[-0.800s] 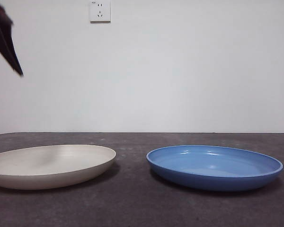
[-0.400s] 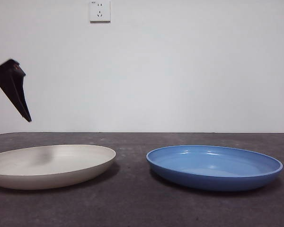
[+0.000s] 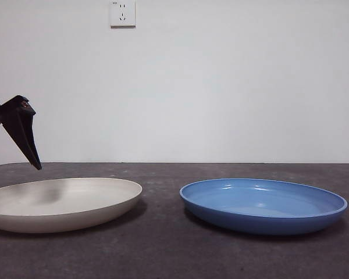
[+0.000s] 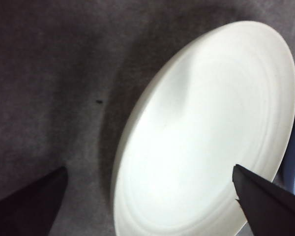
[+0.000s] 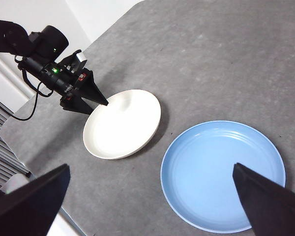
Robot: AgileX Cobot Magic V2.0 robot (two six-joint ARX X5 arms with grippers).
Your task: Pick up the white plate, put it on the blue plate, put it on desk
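Jaws spread wide and empty, my left gripper hangs over the white plate, its near rim between them. Farther along the desk lies the blue plate, under my open, waiting right gripper.

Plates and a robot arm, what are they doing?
The left tool hangs open just above the white plate, at its outer edge, not touching it. That plate lies flat on the desk. The blue plate sits beside it, apart and empty. The right tool waits open, high over both plates. Nothing has been picked up yet.
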